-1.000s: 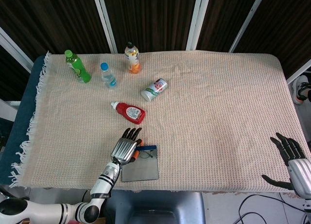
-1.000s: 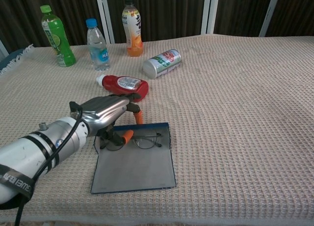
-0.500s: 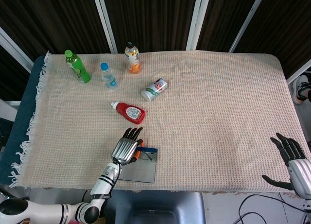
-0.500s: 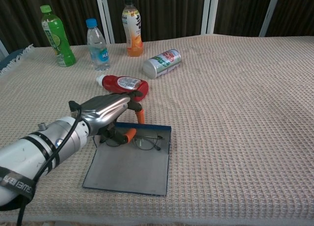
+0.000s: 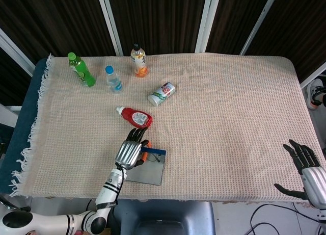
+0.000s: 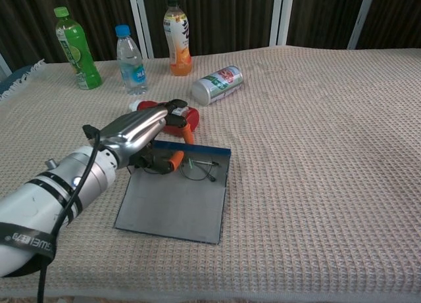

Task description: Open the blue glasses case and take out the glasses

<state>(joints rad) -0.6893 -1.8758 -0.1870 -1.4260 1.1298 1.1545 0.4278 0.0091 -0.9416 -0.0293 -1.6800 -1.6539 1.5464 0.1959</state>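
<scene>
Left hand (image 6: 141,129) over open blue glasses case (image 6: 174,201), fingers touching glasses (image 6: 191,168), grip unclear, right hand (image 5: 305,166) spread wide at 4 o'clock table edge

Honestly nothing on the table is readable. The clear bottle (image 6: 131,62), the can (image 6: 218,83) and the red bottle (image 6: 172,115) all have labels, but the print is too small.

Rough waffle-weave cloth (image 6: 316,152); glossy metal left hand (image 6: 135,133); matt case lid (image 6: 174,208).
</scene>
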